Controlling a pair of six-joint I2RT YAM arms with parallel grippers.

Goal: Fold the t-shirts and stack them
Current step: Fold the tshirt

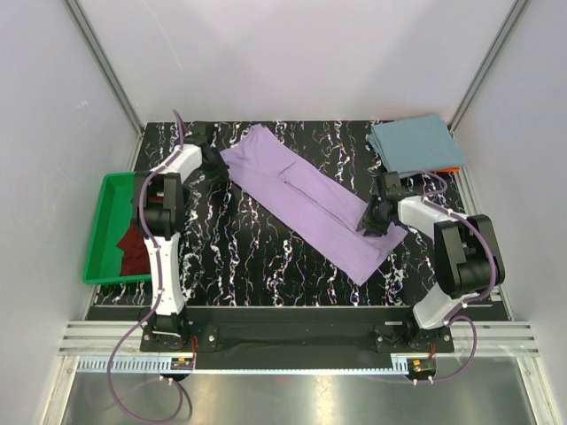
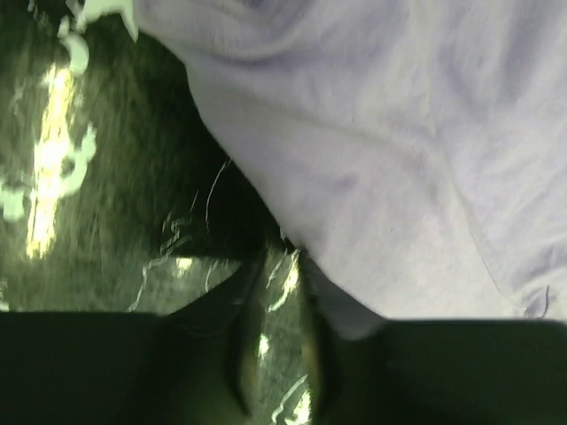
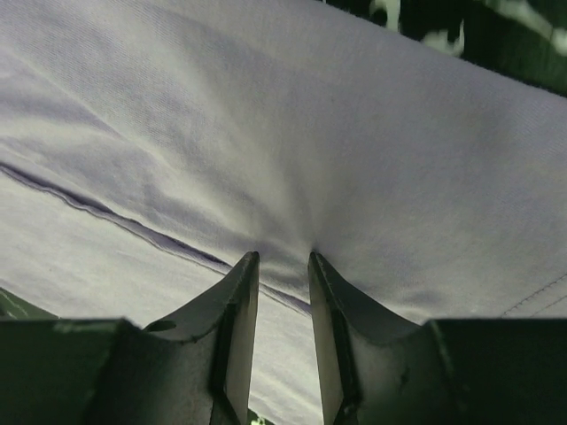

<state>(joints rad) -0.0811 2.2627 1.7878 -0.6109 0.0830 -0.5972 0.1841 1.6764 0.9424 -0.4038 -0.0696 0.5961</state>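
My right arm is bent low over the black white-veined counter [image 1: 257,257] with its wrist tipped down. My right end effector [image 3: 283,258] is parted at the surface of the lavender purple soft cloth t-shirt [image 1: 306,199], which lies as a long diagonal strip across the counter. My left arm reaches to the strip's far left end. There my left end effector [image 2: 279,261] sits at the cloth's edge, narrowly parted, and I cannot tell whether it grips the cloth.
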